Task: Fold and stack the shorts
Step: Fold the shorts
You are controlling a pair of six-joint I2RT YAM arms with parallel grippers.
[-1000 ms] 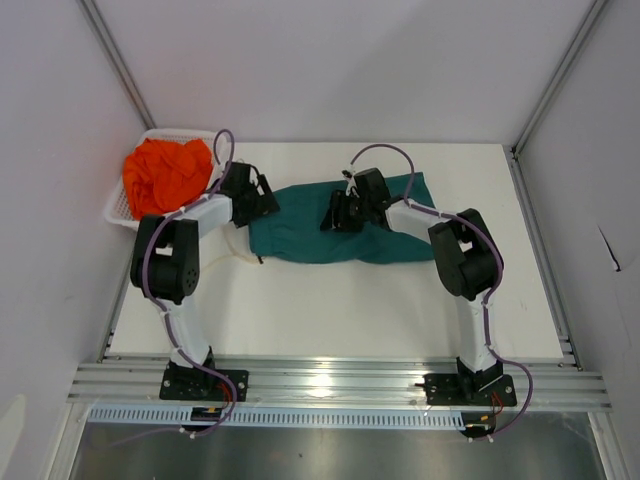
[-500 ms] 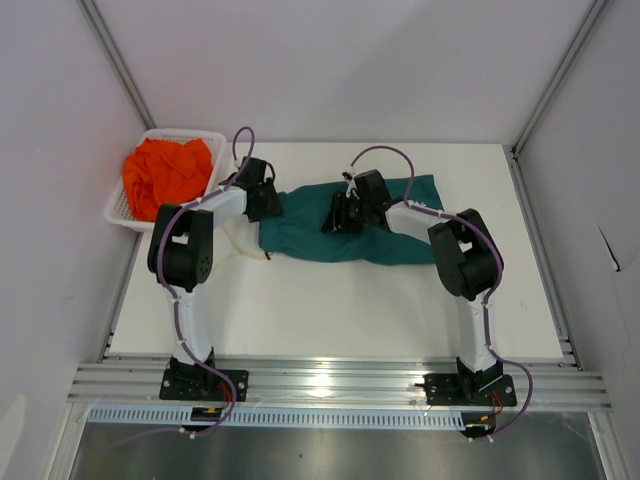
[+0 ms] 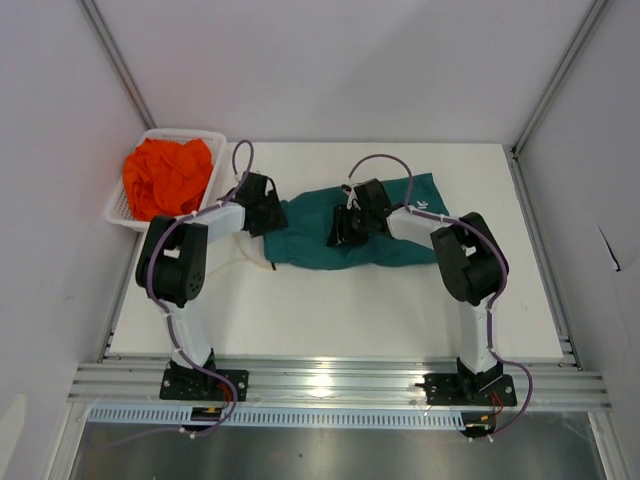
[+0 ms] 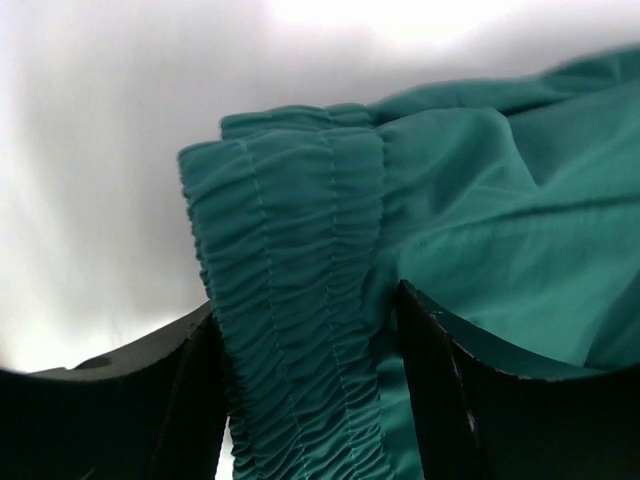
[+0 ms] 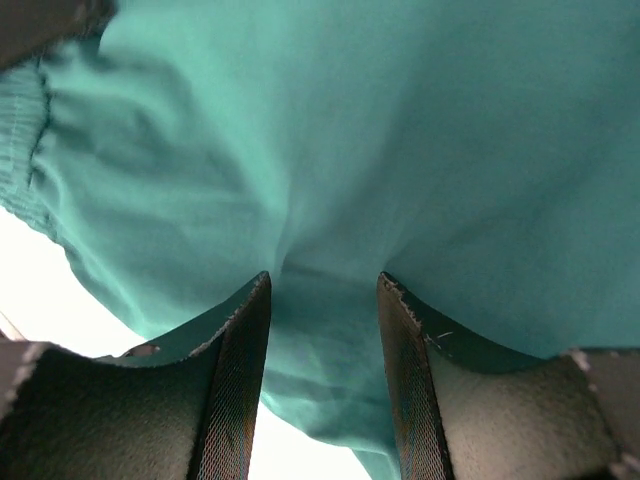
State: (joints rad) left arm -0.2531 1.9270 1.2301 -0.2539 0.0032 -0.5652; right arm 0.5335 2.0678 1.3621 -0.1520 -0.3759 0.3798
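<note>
White table (image 3: 330, 310), teal shorts (image 3: 310, 245) spread mid-table, white mesh basket (image 3: 118, 214) at far-left edge

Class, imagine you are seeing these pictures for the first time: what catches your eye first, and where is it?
The bright orange shorts stand out first, bunched in the white basket at the far left corner of the table. Next come the teal shorts spread mid-table, the left hand gripping the gathered waistband and the right hand over the middle.

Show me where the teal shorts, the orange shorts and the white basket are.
teal shorts (image 3: 305, 243): top view, left half, near the waistband.
orange shorts (image 3: 165, 175): top view, middle of the crumpled heap.
white basket (image 3: 185, 133): top view, far rim.
</note>
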